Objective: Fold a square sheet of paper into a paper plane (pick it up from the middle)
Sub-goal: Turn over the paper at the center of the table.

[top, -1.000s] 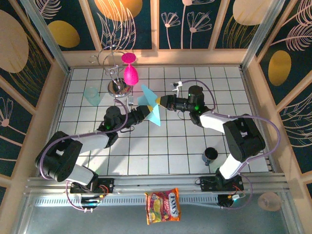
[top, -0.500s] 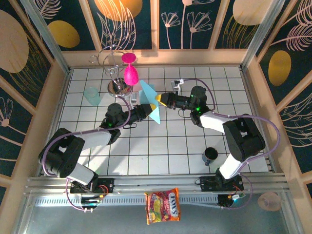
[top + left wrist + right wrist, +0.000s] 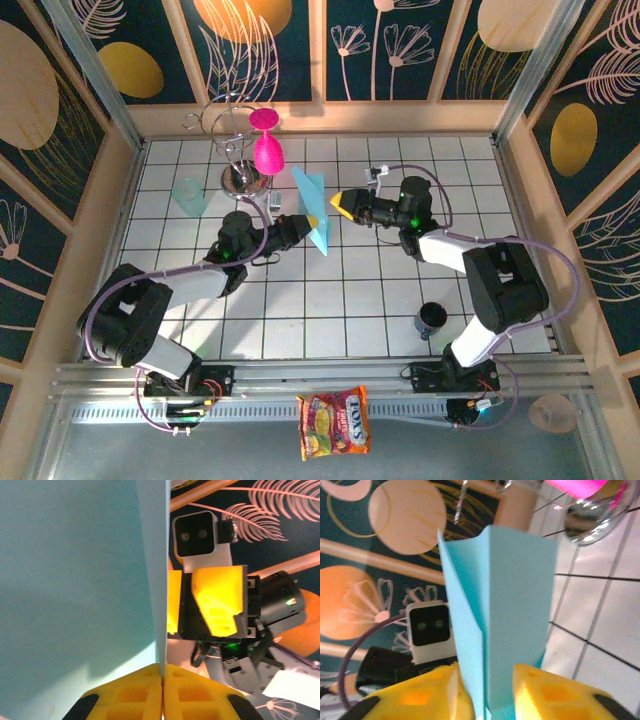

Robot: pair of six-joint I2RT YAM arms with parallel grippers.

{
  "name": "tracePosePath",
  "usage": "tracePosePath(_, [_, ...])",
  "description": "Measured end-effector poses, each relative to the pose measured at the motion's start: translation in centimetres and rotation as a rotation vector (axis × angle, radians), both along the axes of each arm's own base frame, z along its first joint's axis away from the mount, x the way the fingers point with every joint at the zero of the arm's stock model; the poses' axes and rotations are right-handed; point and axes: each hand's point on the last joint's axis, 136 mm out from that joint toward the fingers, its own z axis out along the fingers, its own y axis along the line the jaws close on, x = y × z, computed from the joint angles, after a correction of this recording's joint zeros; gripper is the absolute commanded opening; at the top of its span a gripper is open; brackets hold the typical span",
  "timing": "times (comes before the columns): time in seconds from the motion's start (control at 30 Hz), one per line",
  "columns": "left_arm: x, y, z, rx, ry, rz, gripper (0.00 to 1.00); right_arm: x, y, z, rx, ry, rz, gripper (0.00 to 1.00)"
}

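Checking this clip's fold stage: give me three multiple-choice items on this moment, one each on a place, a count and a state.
1. Where does the dark cup stand?
A) far left
B) dead centre
C) near right

2. How many pink goblets are there?
A) one
B) two
C) four

3. How does the left gripper stand to the sheet of paper?
A) shut on its edge
B) open beside it
C) far from it

Answers:
1 C: the top view shows it at the near right.
2 A: one pink goblet hangs on the stand at the far side.
3 A: the left wrist view shows both yellow pads pressed together on the paper's lower edge.
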Motion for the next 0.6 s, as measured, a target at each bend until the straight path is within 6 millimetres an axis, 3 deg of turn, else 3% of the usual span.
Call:
tracePosePath(0.23, [2.5,1.2,-2.1,0.279,0.006,0.111,0.1,2.0,-5.0,-0.2,-0.18,-0.051,-0.228,0.45])
tracePosePath(0.47, [5.6,2.6,-0.7,0.698,-0.073,0.262,0.1,2.5,-8.9,-1.1,-0.37,-0.078,-0.418,0.45])
tracePosePath(0.6, [7.1,3.6,-2.1,0.979,-0.07,0.357,0.1,2.4,-11.3,-1.3,-0.436,-0.086,-0.518,0.45])
